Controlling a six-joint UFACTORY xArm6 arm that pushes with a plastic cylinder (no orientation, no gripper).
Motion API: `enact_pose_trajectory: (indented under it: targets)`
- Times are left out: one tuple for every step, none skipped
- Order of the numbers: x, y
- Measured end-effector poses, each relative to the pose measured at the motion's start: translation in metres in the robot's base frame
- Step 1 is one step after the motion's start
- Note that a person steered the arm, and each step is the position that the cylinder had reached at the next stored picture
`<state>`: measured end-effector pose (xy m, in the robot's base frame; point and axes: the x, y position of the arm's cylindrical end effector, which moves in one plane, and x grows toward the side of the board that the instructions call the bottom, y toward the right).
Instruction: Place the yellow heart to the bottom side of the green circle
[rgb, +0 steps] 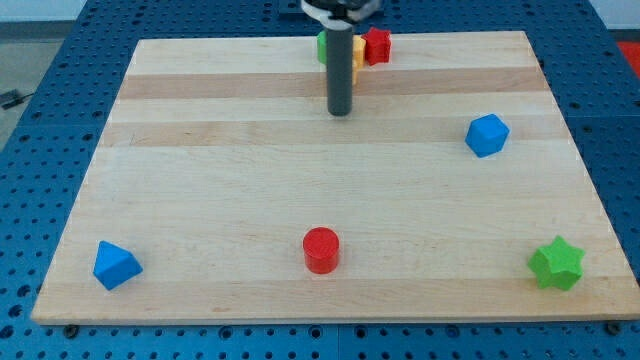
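My tip (340, 111) rests on the wooden board near the view's top centre. Right behind the rod, a yellow block (357, 59), whose shape is mostly hidden by the rod, sits at the board's top edge. A green block (322, 46) peeks out on the rod's left, touching or very near the yellow one; its shape cannot be made out. A red block (377, 45) sits just right of the yellow one. My tip is a short way below this cluster, apart from it.
A blue hexagonal block (487, 135) lies at the right. A red cylinder (321, 249) lies at bottom centre, a blue triangular block (116, 264) at bottom left, a green star (556, 263) at bottom right. The board's (200, 150) edges drop to a blue perforated table.
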<state>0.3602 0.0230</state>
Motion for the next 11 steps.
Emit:
enact_pose_trajectory:
  targets:
    - [-0.002, 0.029]
    - [-0.032, 0.027]
    - [-0.053, 0.012]
    - [-0.058, 0.0]
    - [-0.042, 0.0]
    - [-0.029, -0.004]
    - [-0.049, -0.006]
    - [-0.074, -0.008]
    - [-0.073, -0.011]
    - [-0.051, -0.011]
    - [-0.046, -0.02]
